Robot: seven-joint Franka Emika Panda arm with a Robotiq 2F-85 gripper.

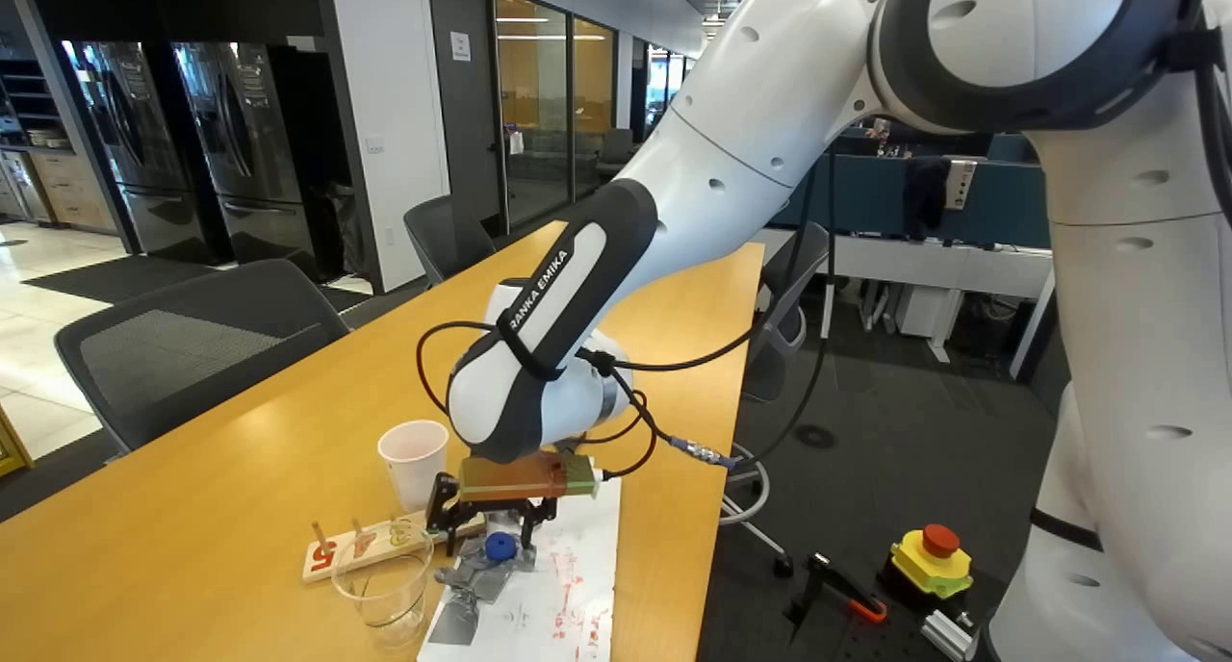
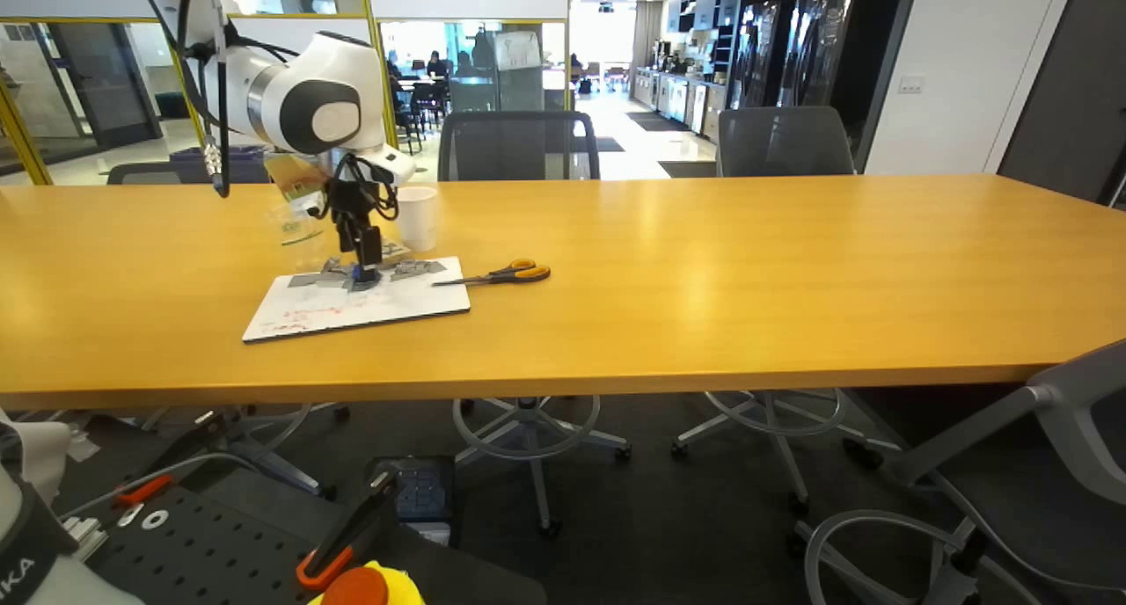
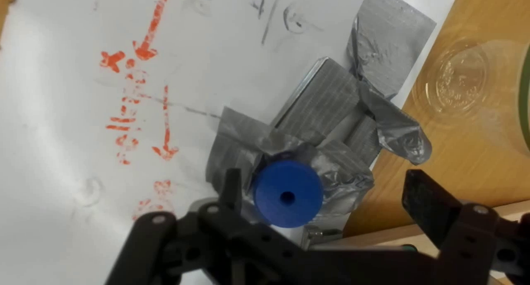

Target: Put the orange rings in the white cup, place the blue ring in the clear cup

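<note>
Claw released, its fingers spread wide, low over the whiteboard. The blue ring sits amid grey tape on that board, and in the wrist view shows between the fingers, closer to one; whether it touches, I cannot tell. The white cup and the clear cup stand upright on the bench, with a numbered wooden strip between them in an exterior view. Scissors lie with their blades reaching over the board's edge
</note>
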